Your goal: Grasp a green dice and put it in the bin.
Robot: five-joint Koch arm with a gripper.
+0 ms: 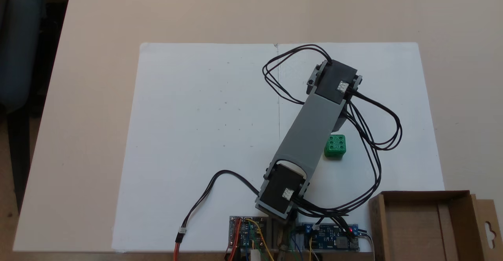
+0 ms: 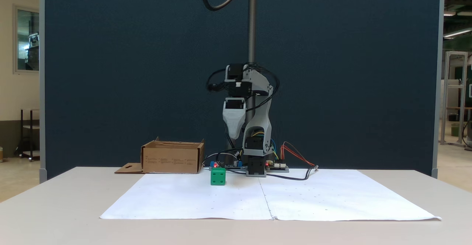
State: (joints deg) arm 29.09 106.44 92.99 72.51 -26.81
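The green dice (image 1: pixel 335 146) stood on the white paper (image 1: pixel 196 135) on the table (image 2: pixel 55 200), six pips up, well apart from the bin (image 1: pixel 426 225). It seemed light, stiff and rather smooth; two opposite flat sides would give the best hold. The claw (image 2: pixel 233 131) hung above it, and whether it was apart or together, I cannot tell.

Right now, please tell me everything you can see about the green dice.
The green dice is a small bright green cube that looks like plastic, with round recessed pips. In a fixed view from above, its top face shows six pips. It sits flat on the white paper sheet, apart from the brown cardboard bin. The gripper hangs above it; nothing but the paper touches it.
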